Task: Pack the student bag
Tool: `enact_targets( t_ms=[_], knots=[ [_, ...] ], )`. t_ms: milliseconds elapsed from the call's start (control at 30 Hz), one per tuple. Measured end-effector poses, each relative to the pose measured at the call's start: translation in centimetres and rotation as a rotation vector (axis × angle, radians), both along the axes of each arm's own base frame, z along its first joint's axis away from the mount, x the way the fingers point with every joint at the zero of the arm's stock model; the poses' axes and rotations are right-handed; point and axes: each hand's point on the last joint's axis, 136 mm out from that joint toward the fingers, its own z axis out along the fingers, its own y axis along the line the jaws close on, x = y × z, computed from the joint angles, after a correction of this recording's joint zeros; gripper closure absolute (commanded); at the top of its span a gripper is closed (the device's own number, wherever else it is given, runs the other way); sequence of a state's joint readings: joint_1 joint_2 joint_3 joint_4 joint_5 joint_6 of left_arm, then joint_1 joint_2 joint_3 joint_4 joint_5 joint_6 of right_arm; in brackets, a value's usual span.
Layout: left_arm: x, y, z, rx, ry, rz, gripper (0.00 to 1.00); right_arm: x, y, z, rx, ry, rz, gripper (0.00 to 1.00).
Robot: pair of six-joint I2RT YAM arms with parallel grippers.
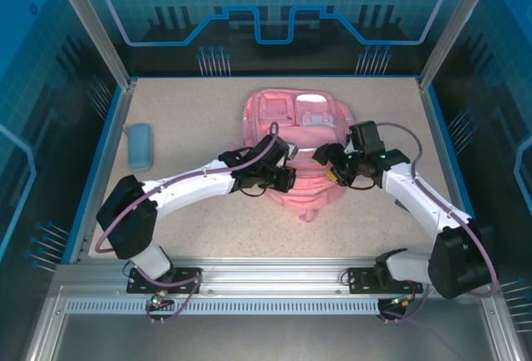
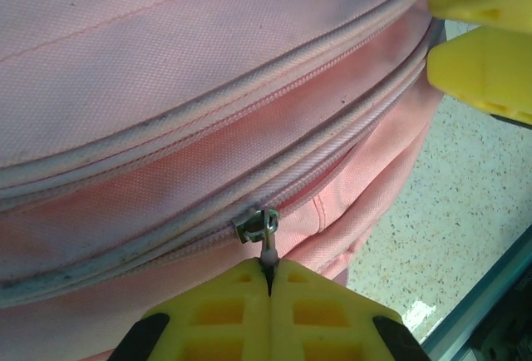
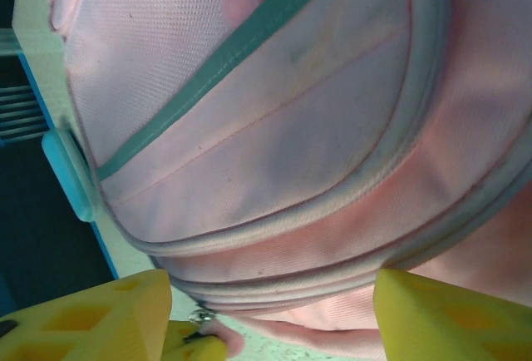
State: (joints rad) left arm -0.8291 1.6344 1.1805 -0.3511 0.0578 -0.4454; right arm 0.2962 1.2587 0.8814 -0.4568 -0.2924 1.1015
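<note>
left pincer (image 2: 268,276) pressed together on one zipper pull (image 2: 259,228), plain in left wrist view, too small from above | right pincer (image 3: 273,304) spread, facing one student bag (image 1: 299,120) | bag mid-bench (image 1: 249,236), long axis near-to-far | one blue pencil case (image 1: 140,145) far left, well apart

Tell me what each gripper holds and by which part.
The left gripper pinches the student bag by its zipper pull; the right gripper is open, holding nothing.
</note>
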Motion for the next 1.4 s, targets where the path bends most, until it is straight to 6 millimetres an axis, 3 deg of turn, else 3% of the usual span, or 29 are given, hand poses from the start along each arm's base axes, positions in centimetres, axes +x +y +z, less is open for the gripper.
enact_targets(
  t_ms=[233,333,533,767,900,1067,1400],
  knots=[
    [0.1,-1.2,0.2,-0.019,-0.005,-0.02,1.0,-1.5,-1.6,-2.4,0.024,0.069,-0.185,0.36],
    [0.1,-1.2,0.1,-0.018,-0.004,-0.021,1.0,-1.4,-2.0,-2.3,0.037,0.059,-0.235,0.39],
    [0.1,-1.4,0.2,-0.022,-0.003,-0.027,1.0,0.4,-1.6,-1.2,0.076,-0.015,-0.251,0.57],
    [0.2,-1.5,0.3,-0.018,-0.012,-0.031,1.0,0.8,-1.5,-2.1,0.053,-0.009,-0.235,0.82],
    [0.3,-1.0,0.1,0.013,-0.026,-0.035,1.0,1.4,-1.7,-1.1,0.006,-0.051,-0.207,0.92],
    [0.9,0.7,-0.6,0.075,-0.035,-0.019,1.0,2.4,-2.7,0.6,-0.097,-0.129,-0.175,0.94],
    [3.2,7.9,-2.1,0.14,-0.021,0.109,1.0,2.9,-3.3,1.1,-0.221,-0.163,-0.108,0.95]
  ],
)
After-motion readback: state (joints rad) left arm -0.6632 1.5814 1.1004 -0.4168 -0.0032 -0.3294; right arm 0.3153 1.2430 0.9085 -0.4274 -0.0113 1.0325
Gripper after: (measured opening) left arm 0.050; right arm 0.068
